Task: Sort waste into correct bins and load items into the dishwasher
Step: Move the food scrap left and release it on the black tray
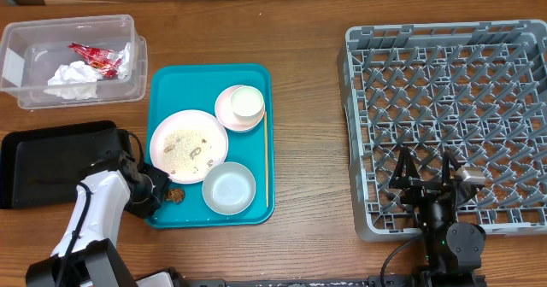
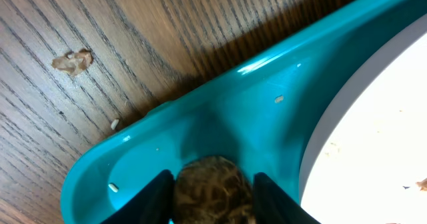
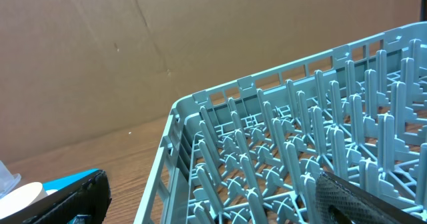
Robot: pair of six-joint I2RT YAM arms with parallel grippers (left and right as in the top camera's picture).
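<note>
nearest the robot, the left gripper sits at the near left corner of the teal serving tray. its fingers press against both sides of a brownish lump of food that rests on the tray floor, pinching it. a few white grains lie in that corner, and a brown flake lies on the wooden table just outside the tray rim.

on the other side, the right gripper hovers over the near edge of the grey dish rack. its fingers are spread wide with nothing between them. no dishes show in the rack.

on the near part of the teal tray, the pale grey-blue bowl stands upright, just right of the lump. beyond it, the pale pink plate carries white rice scraps with brownish bits. the wooden chopstick lies along the tray's right edge. farther back, the small white cup sits on the small pink saucer.

left of the teal tray lies the black tray, with nothing visible in it. farthest off, at the far left, the clear plastic tub holds the crumpled white napkin and the red snack wrapper.
</note>
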